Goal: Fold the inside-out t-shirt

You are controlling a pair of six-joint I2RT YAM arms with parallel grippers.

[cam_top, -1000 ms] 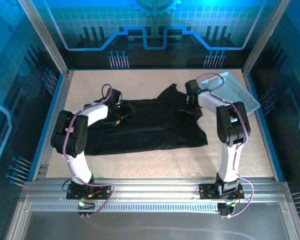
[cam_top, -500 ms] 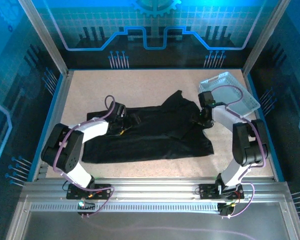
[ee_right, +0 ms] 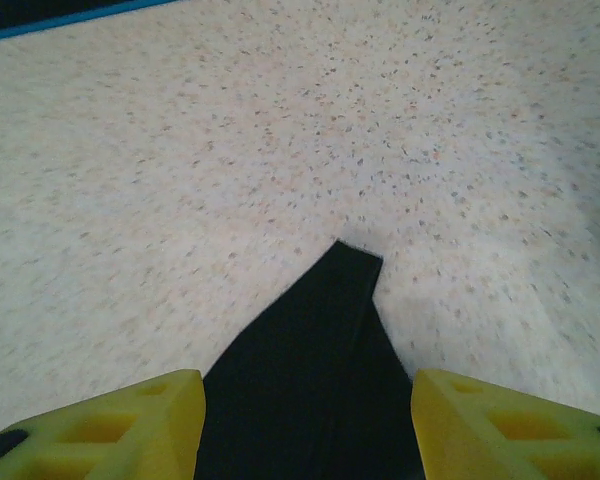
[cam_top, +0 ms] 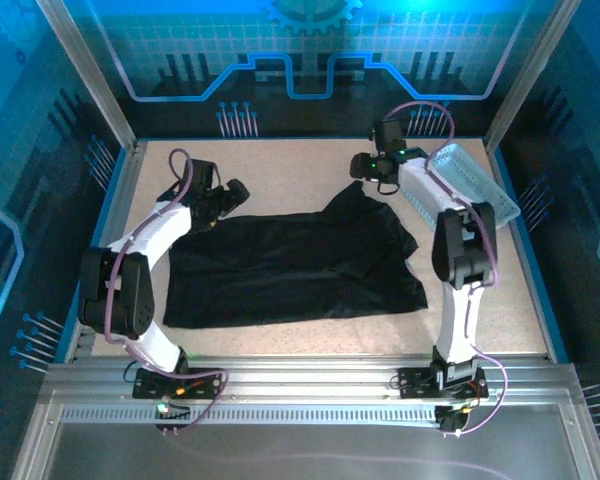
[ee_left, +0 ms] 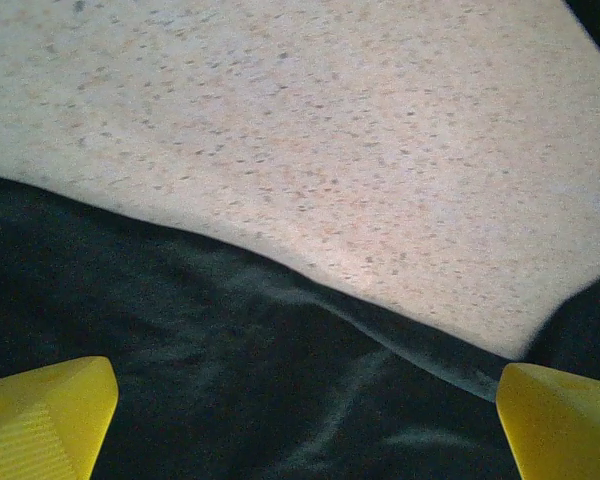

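Observation:
The black inside-out t-shirt (cam_top: 290,265) lies spread flat across the middle of the table, with one pointed flap (cam_top: 352,195) reaching toward the back. My left gripper (cam_top: 223,203) hovers over the shirt's back left corner. In the left wrist view it (ee_left: 305,430) stands wide open above the dark cloth (ee_left: 230,380), with nothing between its yellow fingertips (ee_left: 45,420). My right gripper (cam_top: 364,166) hangs just behind the pointed flap. In the right wrist view it (ee_right: 305,425) is open, and the flap's tip (ee_right: 325,330) lies flat on the table between the fingers.
A light grey perforated tray (cam_top: 472,185) rests at the back right, beside my right arm. Speckled beige tabletop (cam_top: 280,165) shows behind the shirt and in front of it (cam_top: 310,335). Blue-edged walls enclose the table on three sides.
Both grippers drew the shirt outward and then left it. The left one moved to the back left, the right one rose toward the back. The shirt lies wider and flatter.

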